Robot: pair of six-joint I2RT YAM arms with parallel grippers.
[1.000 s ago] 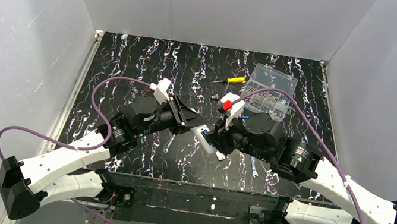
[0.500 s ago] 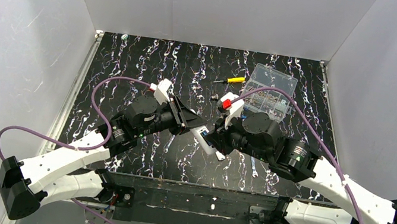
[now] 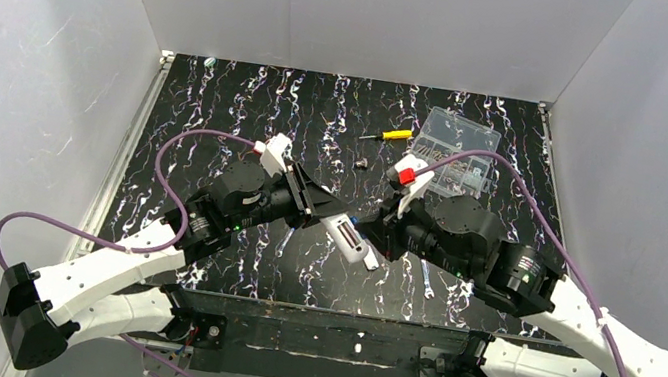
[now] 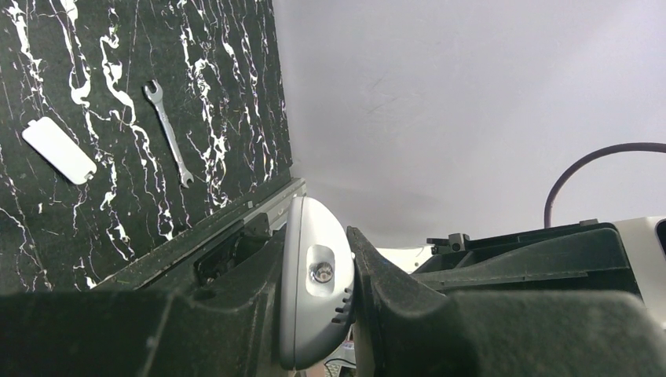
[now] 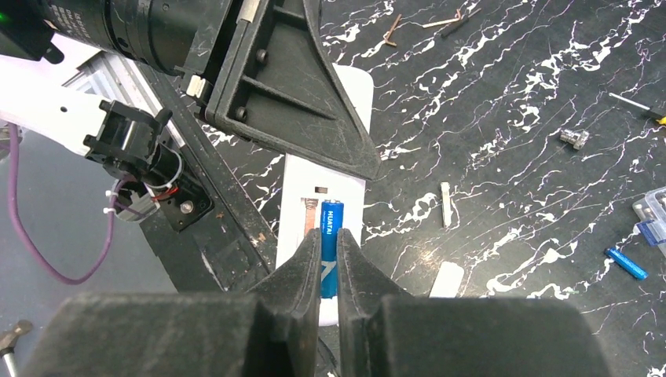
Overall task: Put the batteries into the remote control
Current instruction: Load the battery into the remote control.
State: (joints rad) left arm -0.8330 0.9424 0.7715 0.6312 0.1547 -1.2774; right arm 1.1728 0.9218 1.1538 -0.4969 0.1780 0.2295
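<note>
Your right arm (image 3: 463, 244) drew back since the earlier frame, baring the remote control (image 3: 349, 240), which your left gripper (image 4: 318, 271) held clamped. Your right gripper (image 5: 328, 263) pinched one battery (image 5: 331, 224) over the open bay, not visibly seated; the second battery (image 5: 626, 264) lay well apart, untouched. Only the right wrist view showed both; the left wrist view showed the loose cover (image 4: 59, 149).

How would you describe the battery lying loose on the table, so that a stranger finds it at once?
Find the clear compartment box at the right edge of the right wrist view. Just below its corner, a slim blue loose battery lies alone on the black marbled table. The second battery sits between the fingers of the right gripper over the white remote control.
</note>
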